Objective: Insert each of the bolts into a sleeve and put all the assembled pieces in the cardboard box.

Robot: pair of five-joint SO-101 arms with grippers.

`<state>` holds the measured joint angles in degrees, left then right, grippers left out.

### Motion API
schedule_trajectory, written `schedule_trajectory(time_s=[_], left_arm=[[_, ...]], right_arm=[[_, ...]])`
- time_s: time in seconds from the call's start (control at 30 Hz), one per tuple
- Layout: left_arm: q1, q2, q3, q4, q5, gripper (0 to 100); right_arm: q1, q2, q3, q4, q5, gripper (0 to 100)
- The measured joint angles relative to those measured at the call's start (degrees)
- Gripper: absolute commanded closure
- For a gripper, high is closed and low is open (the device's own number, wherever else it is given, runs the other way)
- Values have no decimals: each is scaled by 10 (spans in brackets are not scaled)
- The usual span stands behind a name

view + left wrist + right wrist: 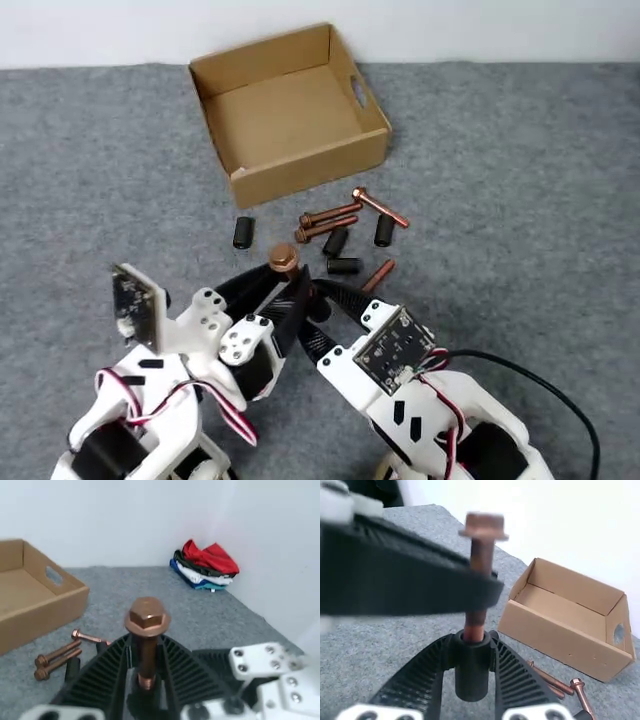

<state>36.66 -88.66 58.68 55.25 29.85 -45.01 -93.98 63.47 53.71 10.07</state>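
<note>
My left gripper (145, 647) is shut on a copper bolt (146, 630), held upright with its hex head (283, 258) on top. Directly below, my right gripper (471, 647) is shut on a black sleeve (471, 675), and the bolt's (481, 550) threaded end sits in the sleeve's mouth. One black finger (405, 580) of the left gripper crosses in front of the shaft. Both grippers meet in front of the cardboard box (310, 170). Loose bolts (328, 220) and several black sleeves (343, 266) lie between them and the box.
The box (45, 605) is open-topped with a handle hole in its side wall. One sleeve (243, 232) lies apart to the left of the pile, and a bolt (378, 275) lies close to the right gripper. Folded clothes (205, 565) sit in the room's corner.
</note>
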Motion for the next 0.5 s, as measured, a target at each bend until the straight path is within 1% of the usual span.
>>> schedule_trajectory(time_s=[0.13, 0.33, 0.37, 0.5], left_arm=[[4, -5, 32, 18, -8, 983], [-1, -7, 34, 61, -41, 798], [-1, -7, 29, 69, -44, 784], [-18, -6, 11, 105, -47, 783]], right_arm=[[0, 1, 1, 0, 0, 991], [-3, 3, 10, 0, 0, 991], [-2, 3, 10, 0, 0, 991], [0, 1, 9, 1, 2, 991]])
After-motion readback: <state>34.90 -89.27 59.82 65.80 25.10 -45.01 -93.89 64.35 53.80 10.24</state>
